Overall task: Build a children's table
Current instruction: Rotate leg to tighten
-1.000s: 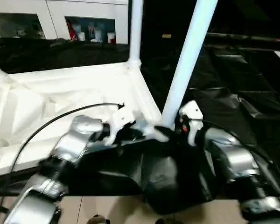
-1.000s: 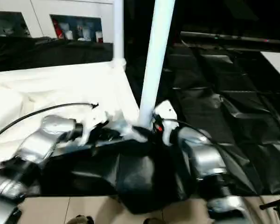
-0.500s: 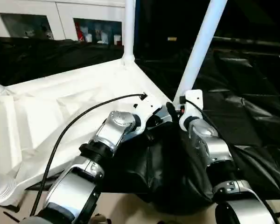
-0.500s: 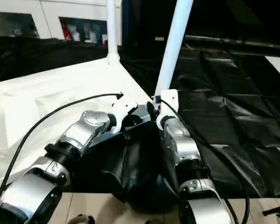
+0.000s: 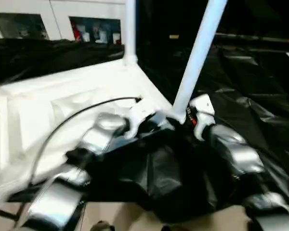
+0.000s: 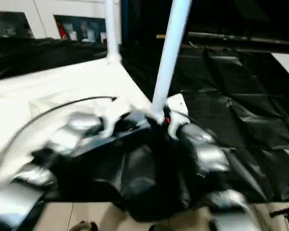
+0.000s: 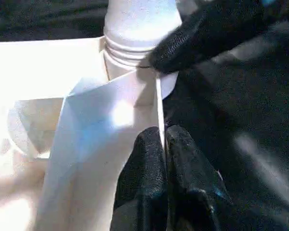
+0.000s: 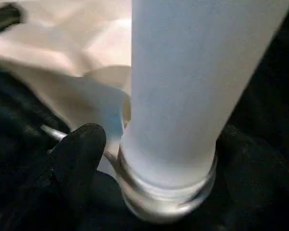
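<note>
Head camera views: a white plastic rectangular tabletop lies upside down on crinkled, glossy black plastic sheeting, its ribbed underside facing up. Two long white tubular legs stand in its corner sockets: the far leg is upright at the back corner, and the near leg rises tilted from the corner closest to the robot. Both silver forearms meet at that near corner. The left gripper sits at the tabletop's edge there, and the right gripper is beside the base of the near leg. A thin black cable arcs over the tabletop to the left wrist. Behind stands a white cabinet with glass-fronted shelves.

Left wrist view: the left gripper has its two black, grainy fingers clenched on the thin upright rim wall of the tabletop. Just beyond, the smooth ringed collar of the near leg sits in the round socket, and one black finger of the right gripper touches that collar.

Right wrist view: the near leg is a smooth matte tube with a ringed base in its socket. One black finger of the right gripper lies just beside the base; that gripper is open, not grasping.
</note>
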Controlling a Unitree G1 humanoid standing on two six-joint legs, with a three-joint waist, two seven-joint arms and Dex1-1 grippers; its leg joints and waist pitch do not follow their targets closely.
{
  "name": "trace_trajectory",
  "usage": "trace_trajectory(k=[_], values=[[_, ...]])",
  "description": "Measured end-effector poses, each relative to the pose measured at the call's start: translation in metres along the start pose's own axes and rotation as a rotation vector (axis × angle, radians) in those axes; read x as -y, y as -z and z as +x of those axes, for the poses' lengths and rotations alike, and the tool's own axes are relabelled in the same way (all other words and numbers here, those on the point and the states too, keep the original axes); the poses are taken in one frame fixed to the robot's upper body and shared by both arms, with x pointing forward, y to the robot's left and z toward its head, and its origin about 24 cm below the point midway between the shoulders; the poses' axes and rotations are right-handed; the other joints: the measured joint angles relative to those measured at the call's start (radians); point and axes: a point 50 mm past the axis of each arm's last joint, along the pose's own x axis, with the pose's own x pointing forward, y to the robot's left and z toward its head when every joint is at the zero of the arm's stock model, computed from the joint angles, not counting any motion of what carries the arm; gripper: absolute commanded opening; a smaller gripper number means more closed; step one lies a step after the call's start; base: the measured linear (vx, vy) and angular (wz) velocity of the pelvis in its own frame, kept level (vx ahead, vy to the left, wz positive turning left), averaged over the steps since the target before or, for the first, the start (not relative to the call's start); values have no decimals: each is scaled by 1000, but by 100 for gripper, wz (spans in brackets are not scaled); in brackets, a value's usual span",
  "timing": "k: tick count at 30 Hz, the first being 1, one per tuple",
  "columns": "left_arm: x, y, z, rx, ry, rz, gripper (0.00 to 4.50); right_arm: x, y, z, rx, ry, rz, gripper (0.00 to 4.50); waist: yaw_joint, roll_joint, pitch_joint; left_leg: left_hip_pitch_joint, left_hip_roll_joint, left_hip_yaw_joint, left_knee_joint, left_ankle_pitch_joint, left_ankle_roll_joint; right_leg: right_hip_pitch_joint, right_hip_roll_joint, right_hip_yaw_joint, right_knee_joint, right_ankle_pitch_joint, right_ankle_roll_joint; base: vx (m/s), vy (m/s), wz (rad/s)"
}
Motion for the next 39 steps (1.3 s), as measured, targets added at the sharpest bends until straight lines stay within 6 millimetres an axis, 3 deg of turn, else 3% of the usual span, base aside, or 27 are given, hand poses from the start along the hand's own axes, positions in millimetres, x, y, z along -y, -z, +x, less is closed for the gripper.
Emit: trace_trajectory(k=[7,14,26,39], values=[[11,10,-19,-2,112,6,0,0,-9,-17,0,-149,-28,393,-1,0,0,0,-1,1,2,-1,1,0,-2,1,0,0,0,0,0,0],[14,13,-27,-9,123,9,0,-5,1,-24,-57,-227,-22,393,-2,0,1,0,0,2,2,-1,1,0,-2,1,0,0,0,0,0,0],[15,15,-29,-11,123,-2,0,-9,1,-24,-70,-259,-27,281,-4,-1,1,0,0,2,3,-1,1,0,-1,1,1,0,0,0,0,0],[16,16,-30,-13,126,-5,0,-10,2,-24,-70,-270,-25,260,-4,-1,1,0,0,2,6,0,1,0,-1,1,4,0,0,0,0,0]])
